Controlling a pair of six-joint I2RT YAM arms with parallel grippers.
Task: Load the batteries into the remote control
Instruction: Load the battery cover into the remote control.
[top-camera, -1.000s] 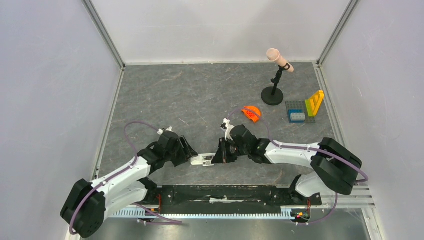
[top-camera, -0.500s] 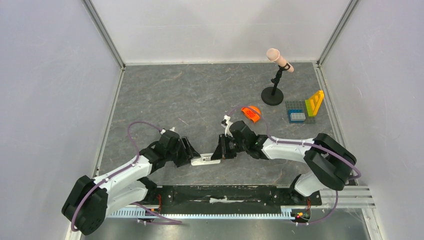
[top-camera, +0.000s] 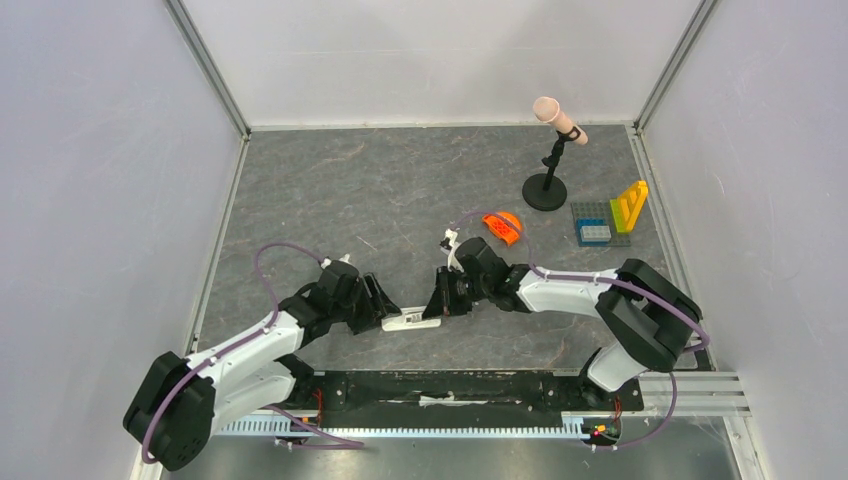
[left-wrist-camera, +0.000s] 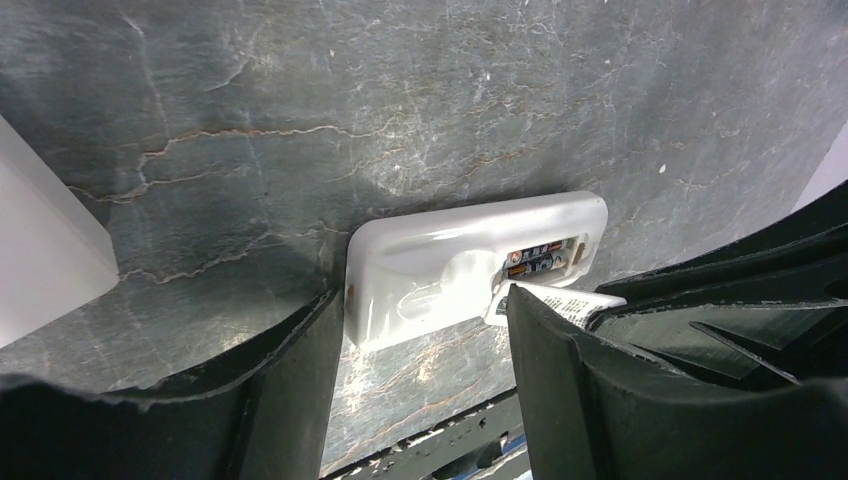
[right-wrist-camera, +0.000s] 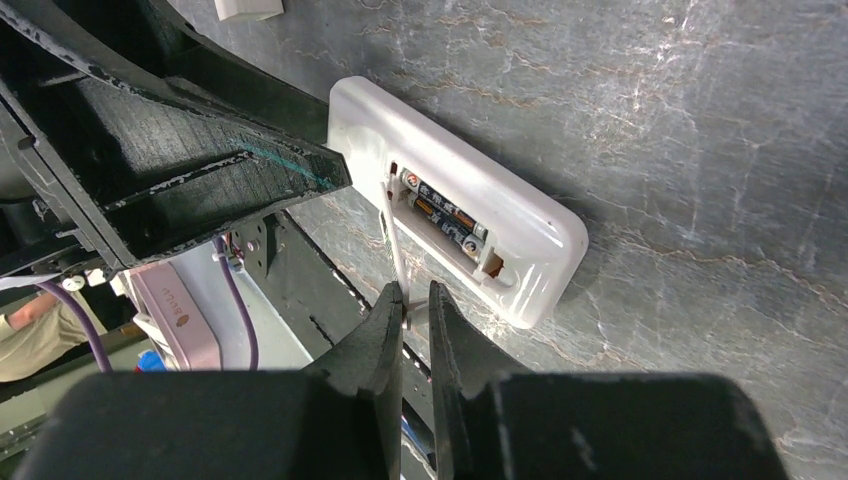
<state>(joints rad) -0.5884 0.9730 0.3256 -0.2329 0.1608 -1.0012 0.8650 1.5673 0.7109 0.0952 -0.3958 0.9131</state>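
Observation:
The white remote control (top-camera: 414, 321) lies on the table between both arms, its recess facing up. Two dark batteries (right-wrist-camera: 445, 215) sit side by side in that recess, also seen as the batteries (left-wrist-camera: 535, 258) in the left wrist view. My left gripper (left-wrist-camera: 425, 300) stands open, its left finger (left-wrist-camera: 300, 370) against the remote's (left-wrist-camera: 450, 265) left end. My right gripper (right-wrist-camera: 412, 300) is shut on a thin white cover (right-wrist-camera: 395, 250), held edge-on just beside the recess. The printed face of the cover (left-wrist-camera: 560, 300) shows at the remote's near edge.
An orange piece (top-camera: 503, 225) lies behind the right wrist. A microphone on a black stand (top-camera: 548, 170) and toy bricks (top-camera: 612, 218) stand at the back right. A white block (left-wrist-camera: 40, 240) sits left of the left gripper. The table's front rail (top-camera: 450, 390) runs close in front of the remote.
The remote has stayed in about the same place. The right arm has shifted a little left and back with the cover still pinched. The left gripper has stayed wide.

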